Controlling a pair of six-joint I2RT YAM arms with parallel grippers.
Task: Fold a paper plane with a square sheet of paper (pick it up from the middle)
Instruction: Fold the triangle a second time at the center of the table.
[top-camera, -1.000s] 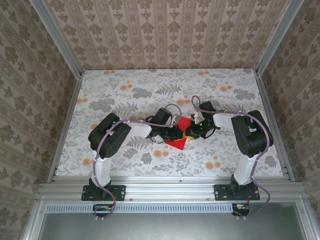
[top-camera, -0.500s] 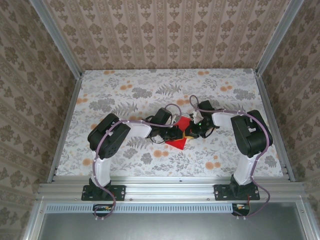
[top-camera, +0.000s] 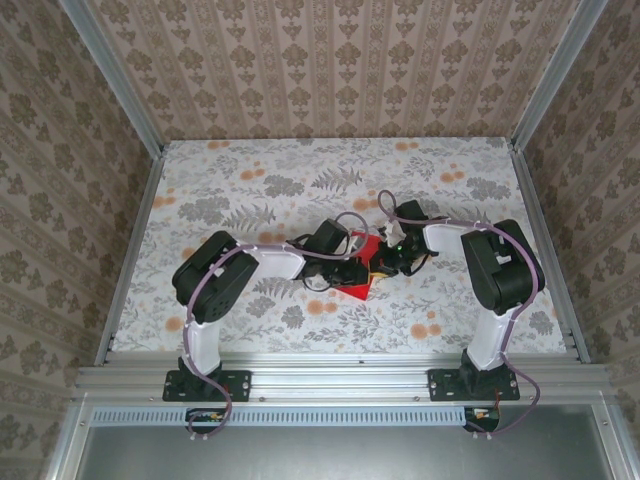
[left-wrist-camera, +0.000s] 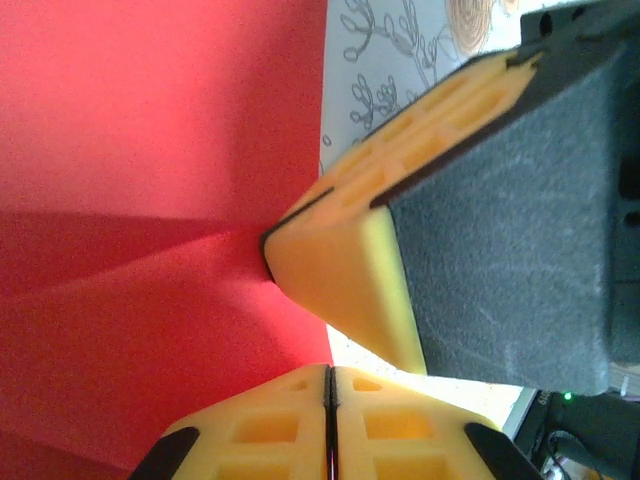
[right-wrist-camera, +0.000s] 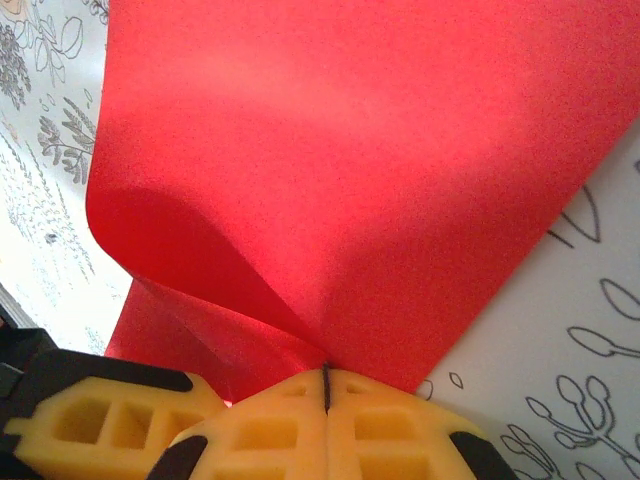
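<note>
The square sheet of paper (top-camera: 354, 290) is bright red and sits at mid-table between the two wrists. It is bent and curled over itself (right-wrist-camera: 350, 180), with several soft creases (left-wrist-camera: 150, 230), and has no paper plane shape. My right gripper (right-wrist-camera: 326, 370) is shut on a pinched point of the sheet, where the folds run together. My left gripper (left-wrist-camera: 330, 372) is shut at the sheet's edge, with the paper meeting its tip. The two grippers (top-camera: 358, 268) (top-camera: 380, 262) nearly touch. The right one's fingertip (left-wrist-camera: 340, 270) presses against the paper just beyond the left one's tip.
The flower-print table cover (top-camera: 250, 200) stretches around the arms, with free room toward the back and both sides. Patterned walls and metal rails (top-camera: 130, 250) enclose it. The left gripper's fingers (right-wrist-camera: 100, 420) sit close beside the right gripper.
The left wrist has moved a little toward the front, staying close to the right gripper. The red sheet has bunched up, so less of it shows flat on the table.
</note>
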